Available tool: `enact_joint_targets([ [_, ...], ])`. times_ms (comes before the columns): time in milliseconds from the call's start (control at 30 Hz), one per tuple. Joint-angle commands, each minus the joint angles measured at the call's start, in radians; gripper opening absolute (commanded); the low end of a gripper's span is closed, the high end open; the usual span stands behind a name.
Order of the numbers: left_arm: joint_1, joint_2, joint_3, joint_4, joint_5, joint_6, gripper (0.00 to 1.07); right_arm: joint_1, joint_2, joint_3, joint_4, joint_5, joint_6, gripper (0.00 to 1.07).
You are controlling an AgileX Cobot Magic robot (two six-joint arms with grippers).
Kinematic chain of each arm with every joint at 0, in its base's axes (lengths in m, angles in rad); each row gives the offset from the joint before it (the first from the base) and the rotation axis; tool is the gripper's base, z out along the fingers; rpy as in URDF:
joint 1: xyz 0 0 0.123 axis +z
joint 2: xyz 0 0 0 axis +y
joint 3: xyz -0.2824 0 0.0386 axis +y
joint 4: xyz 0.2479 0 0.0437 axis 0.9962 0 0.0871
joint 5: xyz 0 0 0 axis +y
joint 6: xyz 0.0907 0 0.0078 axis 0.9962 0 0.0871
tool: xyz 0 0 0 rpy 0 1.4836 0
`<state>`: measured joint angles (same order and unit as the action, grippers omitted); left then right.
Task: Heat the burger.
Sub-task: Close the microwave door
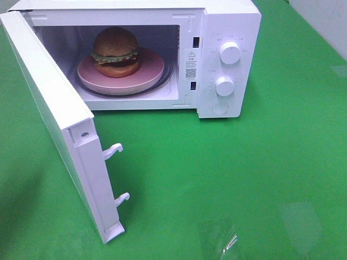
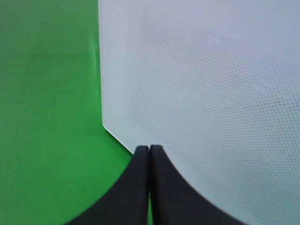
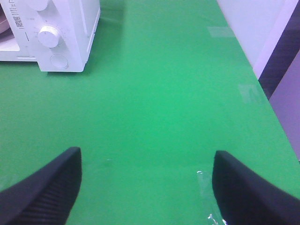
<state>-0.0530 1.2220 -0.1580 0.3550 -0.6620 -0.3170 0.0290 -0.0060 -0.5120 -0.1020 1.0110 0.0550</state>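
Burger (image 1: 115,51) sits inside microwave (image 1: 230,27), upper left of frame; its open door (image 2: 201,84) lies just ahead of my pressed-together left gripper (image 2: 149,148), while my spread right gripper (image 3: 146,154) hangs farther off.

The burger (image 1: 115,52) (glossy brown bun, green lettuce, dark patty) sits upright on the pink plate (image 1: 146,79) inside the open microwave (image 1: 227,32).

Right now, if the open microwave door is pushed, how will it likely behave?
The door looks stiff and hinged on one side, so it should probably swing rather than bend. Its latch hooks may need a firm final push.
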Motion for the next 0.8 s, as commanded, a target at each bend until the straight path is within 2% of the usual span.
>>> enact_joint_targets([
  [33, -0.057, 0.044, -0.023, -0.049, -0.02, 0.043, 0.0, -0.003, -0.024, 0.003, 0.003, -0.012, -0.003, 0.76],
  [200, -0.11, 0.089, -0.032, -0.129, -0.07, 0.095, 0.0, -0.003, -0.024, 0.003, 0.003, -0.012, -0.003, 0.76],
  [500, -0.193, 0.163, -0.078, -0.17, -0.086, 0.099, 0.0, -0.003, -0.024, 0.003, 0.003, -0.012, -0.003, 0.76],
  [567, -0.221, 0.176, -0.09, -0.193, -0.092, 0.11, 0.0, -0.003, -0.024, 0.003, 0.003, -0.012, -0.003, 0.76],
  [633, -0.278, 0.211, -0.119, -0.27, -0.094, 0.148, 0.0, -0.003, -0.024, 0.003, 0.003, -0.012, -0.003, 0.76],
  [800, -0.324, 0.241, -0.145, -0.314, -0.095, 0.169, 0.0, -0.003, -0.024, 0.003, 0.003, -0.012, -0.003, 0.76],
])
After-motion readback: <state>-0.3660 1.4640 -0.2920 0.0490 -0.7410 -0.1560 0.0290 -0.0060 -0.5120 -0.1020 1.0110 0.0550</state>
